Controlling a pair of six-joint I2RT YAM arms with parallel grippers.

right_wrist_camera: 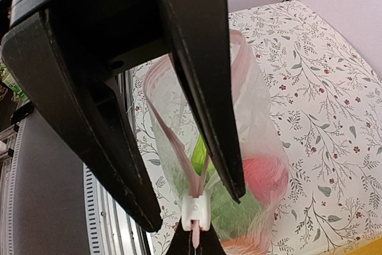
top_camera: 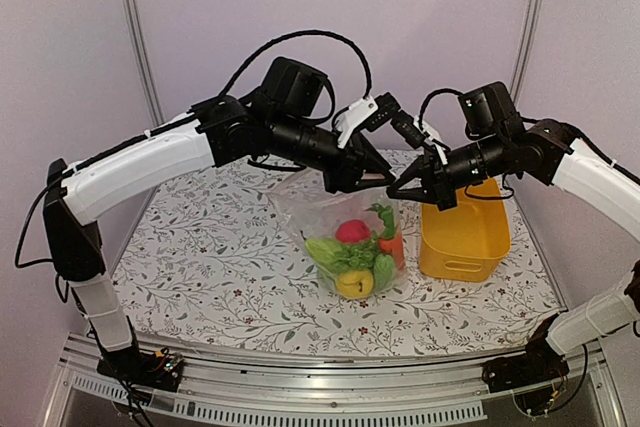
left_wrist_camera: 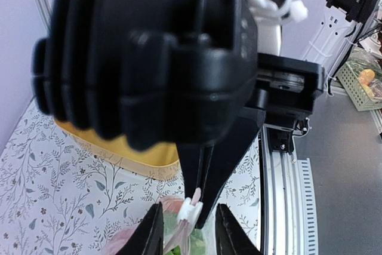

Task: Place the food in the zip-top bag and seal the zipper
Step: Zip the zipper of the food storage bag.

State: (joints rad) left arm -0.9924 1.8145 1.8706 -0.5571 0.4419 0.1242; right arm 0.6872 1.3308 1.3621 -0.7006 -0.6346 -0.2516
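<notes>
Lilac walls [top_camera: 420, 7] stand behind a desk [top_camera: 200, 247] covered in a leaf-and-flower print, and we see the bag [top_camera: 300, 209] standing near its middle, beside a yellow basket [top_camera: 465, 237] on its right. We can make out the food [top_camera: 340, 255] inside the bag: a red ball [top_camera: 352, 231] on top, a carrot [top_camera: 392, 247] at the right, green pieces in the middle and a lemon [top_camera: 354, 283] at the bottom. Both arms meet over the bag's top edge. Our right gripper [top_camera: 402, 187] is fully closed, pinching the pink end of the zipper [right_wrist_camera: 170, 140] just beside the white slider [right_wrist_camera: 196, 210]. Our left gripper [top_camera: 380, 176] is partly open, with one finger on each side of the slider. Its wrist view shows a gap on both sides, so it grips nothing. Away from the slider the two zipper strips stand apart, leaving the mouth open.
</notes>
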